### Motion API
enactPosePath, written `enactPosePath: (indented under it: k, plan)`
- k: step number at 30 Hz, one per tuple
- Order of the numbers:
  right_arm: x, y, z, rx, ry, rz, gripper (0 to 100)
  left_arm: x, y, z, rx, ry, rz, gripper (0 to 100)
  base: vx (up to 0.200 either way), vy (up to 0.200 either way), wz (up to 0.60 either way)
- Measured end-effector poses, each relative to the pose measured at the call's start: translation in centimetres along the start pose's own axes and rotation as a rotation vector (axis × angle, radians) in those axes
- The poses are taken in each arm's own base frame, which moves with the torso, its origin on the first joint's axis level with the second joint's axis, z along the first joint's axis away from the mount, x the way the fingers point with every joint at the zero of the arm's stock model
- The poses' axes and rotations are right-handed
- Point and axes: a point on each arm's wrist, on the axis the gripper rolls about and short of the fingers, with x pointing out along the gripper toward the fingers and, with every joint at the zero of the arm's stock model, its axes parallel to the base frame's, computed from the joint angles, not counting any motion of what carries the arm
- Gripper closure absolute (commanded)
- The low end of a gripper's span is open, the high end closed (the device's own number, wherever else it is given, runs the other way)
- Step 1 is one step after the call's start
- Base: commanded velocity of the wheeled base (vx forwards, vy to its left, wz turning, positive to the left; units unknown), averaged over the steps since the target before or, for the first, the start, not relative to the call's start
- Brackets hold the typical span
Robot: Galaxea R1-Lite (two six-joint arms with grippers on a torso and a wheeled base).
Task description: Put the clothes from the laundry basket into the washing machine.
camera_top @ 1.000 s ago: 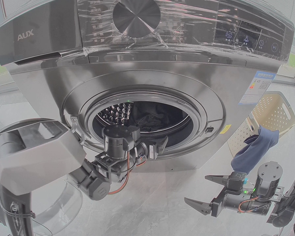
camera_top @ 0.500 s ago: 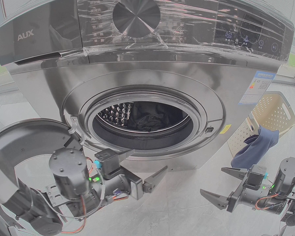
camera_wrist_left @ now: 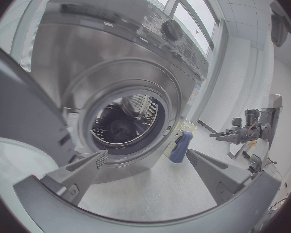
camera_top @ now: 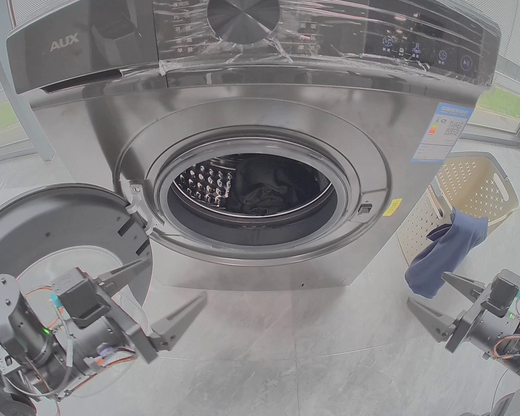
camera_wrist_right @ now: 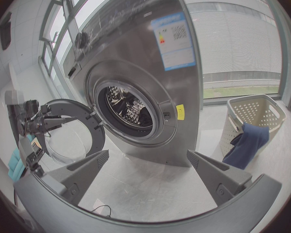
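Withdrawn from the drum mouth, the left gripper (camera_top: 173, 281) now sits raised before the open door (camera_top: 58, 226), spread wide and empty; the head camera has also shifted a little. Washing machine (camera_top: 260, 111): dark clothes (camera_top: 266, 183) lie in the drum, so it is judged partly loaded. Laundry basket (camera_top: 479, 186) stands on the floor at the machine's right corner, with a blue garment (camera_top: 445, 252) draped over its rim and yet to be loaded. Right gripper (camera_top: 427, 289) sits near the garment, wide and empty. The basket's interior is hidden, so further clothes cannot be ruled out.

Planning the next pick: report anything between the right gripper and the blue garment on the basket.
Nothing visible does. The right gripper, open, sits near the blue garment draped over the rim of the laundry basket, with bare floor between them.
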Motion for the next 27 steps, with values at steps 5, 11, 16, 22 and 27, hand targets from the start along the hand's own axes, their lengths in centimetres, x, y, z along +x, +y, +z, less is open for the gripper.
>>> enactPosePath:
  k: [5,11,16,22,27]
  plan:
    - [-1.9,-0.9,0.8,0.04,-0.06,-0.089,0,-3.1,1.6,0.4,0.009,-0.027,0.065,0,-0.2,0.0,0.0]
    - [-4.0,-1.9,1.3,0.049,-0.113,-0.181,0,-5.9,2.3,0.4,0.011,-0.018,0.11,0,-0.2,0.0,0.0]
    - [-6.1,-2.5,0.7,0.03,-0.097,-0.246,0,-8.2,2.5,0.0,0.012,0.02,0.143,0,0.0,0.0,0.0]
    - [-8.6,-2.9,-0.1,0.014,-0.104,-0.315,0,-10.7,2.5,-0.3,0.011,0.015,0.182,0,0.0,-0.167,0.0]
    - [-10.5,-2.9,-1.1,-0.013,-0.104,-0.353,0,-12.7,2.4,-0.8,0.009,0.008,0.207,0,0.0,-0.2,0.0]
